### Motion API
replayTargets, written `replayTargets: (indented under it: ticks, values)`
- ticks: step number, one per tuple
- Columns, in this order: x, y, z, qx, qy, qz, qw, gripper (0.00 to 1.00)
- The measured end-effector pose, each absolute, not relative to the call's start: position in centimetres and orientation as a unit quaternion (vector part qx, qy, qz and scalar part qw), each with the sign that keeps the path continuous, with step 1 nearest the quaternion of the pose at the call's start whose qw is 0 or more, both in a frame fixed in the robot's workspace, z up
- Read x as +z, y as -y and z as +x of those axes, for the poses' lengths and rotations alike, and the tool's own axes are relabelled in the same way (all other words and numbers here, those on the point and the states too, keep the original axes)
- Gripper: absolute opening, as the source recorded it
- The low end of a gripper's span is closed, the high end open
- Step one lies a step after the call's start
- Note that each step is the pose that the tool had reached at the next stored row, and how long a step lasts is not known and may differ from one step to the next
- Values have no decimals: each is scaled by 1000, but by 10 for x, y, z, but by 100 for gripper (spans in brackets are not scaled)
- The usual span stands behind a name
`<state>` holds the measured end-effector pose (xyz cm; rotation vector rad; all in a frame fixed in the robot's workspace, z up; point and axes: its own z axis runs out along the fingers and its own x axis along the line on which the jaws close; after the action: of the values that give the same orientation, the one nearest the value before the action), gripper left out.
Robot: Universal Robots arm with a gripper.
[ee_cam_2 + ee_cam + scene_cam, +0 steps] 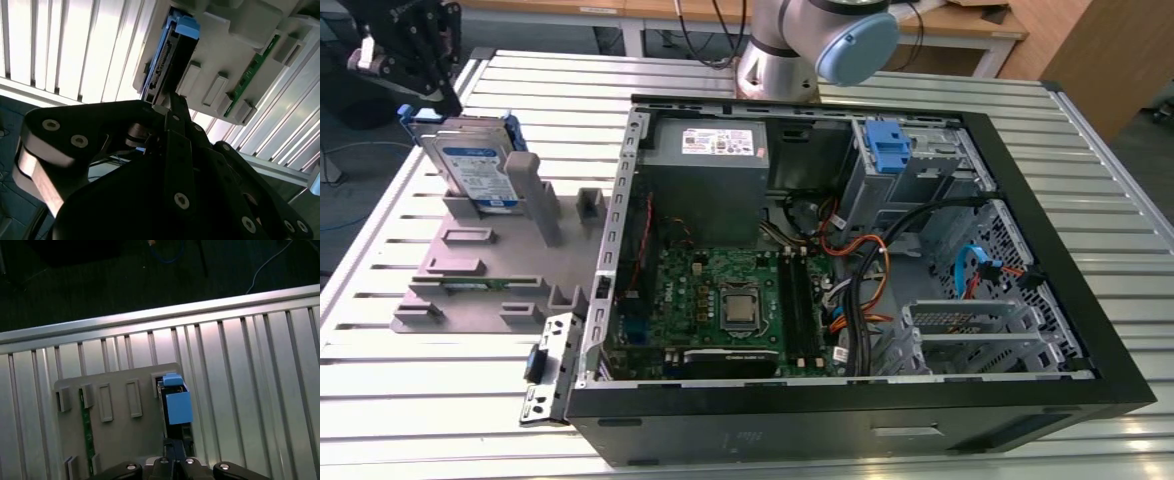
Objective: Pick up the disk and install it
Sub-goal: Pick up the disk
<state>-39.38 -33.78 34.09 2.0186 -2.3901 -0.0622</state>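
In the exterior view I have the black hand [440, 98] at the far corner on the exterior view's left. It hangs just above the flat silver-grey disk [474, 165] with the white-and-blue label and blue side rails. The disk stands upright on edge in a slot of the grey plastic holder plate [480, 255], which lies on the slatted aluminium worktop [427, 400]. Beside the plate, toward the exterior view's right, the black open computer case [827, 415] lies on its side. Inside it I see a grey power-supply box [707, 165] with a white sticker, a tall blue plastic clip [887, 150] and a green motherboard [720, 300]. The silver and pale blue arm [787, 50] rises behind the case.

In the second wrist view the hand [169, 102] shows one narrow black tip, its two sides together with nothing between them. The tip points at the connector end of the disk [172, 60]; I cannot tell whether they touch. The holder plate [225, 45] carries a thin green circuit strip [252, 65], and the worktop [75, 45] lies beyond.

In the first wrist view the hand [172, 444] again looks drawn together, just beside the near end of the disk [177, 407]. The disk stands in its slot at the edge of the holder plate [120, 435]. The green strip [87, 430] sits well apart from it, and the worktop [240, 380] spreads all around.
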Motion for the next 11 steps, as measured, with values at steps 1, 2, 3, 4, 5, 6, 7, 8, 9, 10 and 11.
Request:
replayTargets:
  ticks: [1,2,3,4,5,6,7,8,9,10,11]
  values:
    - [341,338,-394,-22,762,647,5,11]
    - [341,338,-394,-23,761,649,3,11]
    - [341,338,-394,-25,759,650,2,11]
    - [341,338,-394,-25,758,652,0,11]
    - [341,338,-394,-25,756,654,-1,11]
    - [341,338,-394,-25,755,656,-2,11]
    - [340,338,-394,-25,754,656,-2,11]
    - [340,338,-394,-25,754,656,-2,11]
    - [340,338,-394,-25,754,656,-2,11]
    - [340,338,-394,-25,754,656,-2,11]
    - [340,338,-394,-24,754,656,-2,11]
